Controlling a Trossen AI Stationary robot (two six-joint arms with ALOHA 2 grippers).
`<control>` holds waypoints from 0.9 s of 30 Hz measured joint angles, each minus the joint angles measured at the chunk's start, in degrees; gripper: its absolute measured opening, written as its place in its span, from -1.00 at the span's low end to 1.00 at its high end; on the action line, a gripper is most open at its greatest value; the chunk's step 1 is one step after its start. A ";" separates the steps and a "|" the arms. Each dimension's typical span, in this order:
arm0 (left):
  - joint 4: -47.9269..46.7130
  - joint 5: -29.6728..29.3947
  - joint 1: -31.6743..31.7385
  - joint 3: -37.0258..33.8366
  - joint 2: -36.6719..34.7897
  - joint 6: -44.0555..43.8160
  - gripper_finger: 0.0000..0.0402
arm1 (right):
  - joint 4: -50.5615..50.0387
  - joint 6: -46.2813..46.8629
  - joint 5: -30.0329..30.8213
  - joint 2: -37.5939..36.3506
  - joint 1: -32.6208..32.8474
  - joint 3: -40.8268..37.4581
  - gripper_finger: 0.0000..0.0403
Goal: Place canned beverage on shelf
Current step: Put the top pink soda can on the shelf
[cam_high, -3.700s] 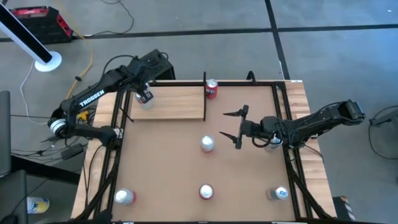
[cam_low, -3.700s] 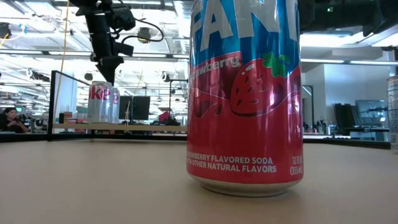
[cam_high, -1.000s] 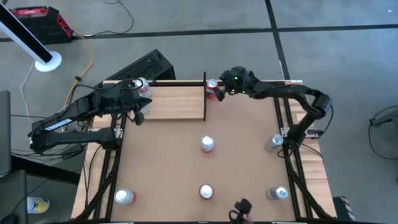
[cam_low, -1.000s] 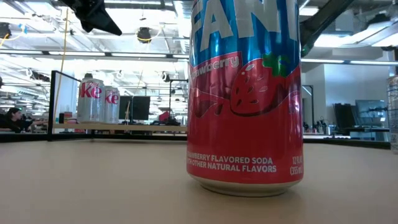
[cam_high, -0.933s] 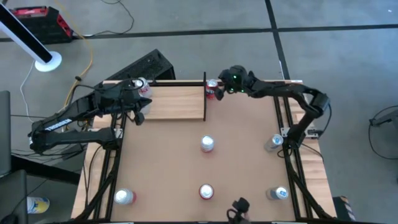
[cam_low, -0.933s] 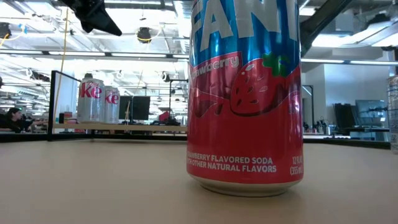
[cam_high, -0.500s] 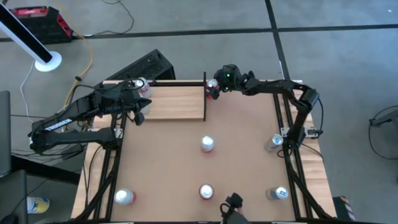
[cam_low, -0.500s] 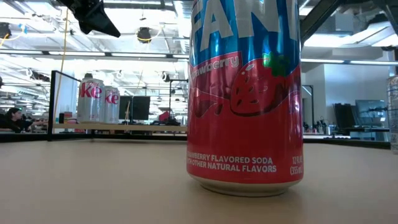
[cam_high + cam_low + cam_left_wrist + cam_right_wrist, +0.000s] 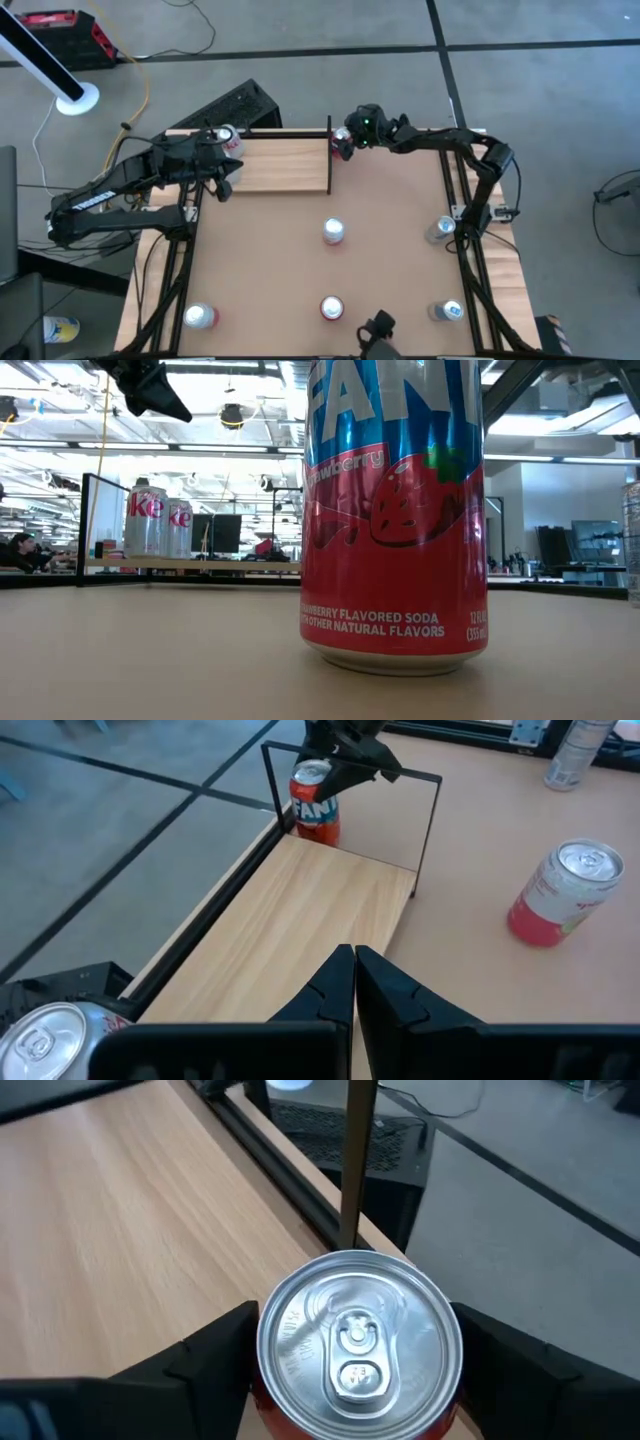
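The right gripper (image 9: 352,1345) has its fingers closed on the red can (image 9: 352,1342), just beside the shelf (image 9: 280,165) and its black upright (image 9: 355,1160). Left gripper (image 9: 354,982) fingers are clenched empty over the shelf.

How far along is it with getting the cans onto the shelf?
Done: two silver cans already stand at the far left end of the shelf. In hand: the right gripper has the red Fanta can just outside the shelf's black upright, fingers closed on it. The left gripper waits shut over the shelf. Left: lifting that can on, then the cans on the tabletop.
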 joint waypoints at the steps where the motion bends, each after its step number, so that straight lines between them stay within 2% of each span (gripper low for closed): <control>1: -0.26 0.00 0.00 0.00 0.00 -0.06 -1.00 | -0.94 -0.11 1.13 -0.78 0.10 -0.05 0.57; 10: -0.78 -0.01 0.00 0.00 0.00 -0.37 -1.00 | -7.01 -4.31 16.06 -13.62 4.49 -0.16 0.57; 13: -0.76 -0.02 0.00 0.00 0.00 -0.33 -1.00 | -6.34 -5.59 17.39 -17.92 7.22 -0.23 0.57; 17: -0.69 -0.02 0.00 0.00 0.00 -0.36 -1.00 | -0.61 -8.10 18.11 -22.37 11.84 -0.14 0.57; 22: -0.19 -0.02 0.00 0.00 0.00 -0.35 -1.00 | 8.15 -10.26 17.92 -22.22 18.07 -0.14 0.57; 27: -0.12 -0.02 0.00 0.00 0.01 0.22 -1.00 | 13.09 -9.92 15.92 -15.83 23.10 4.14 0.57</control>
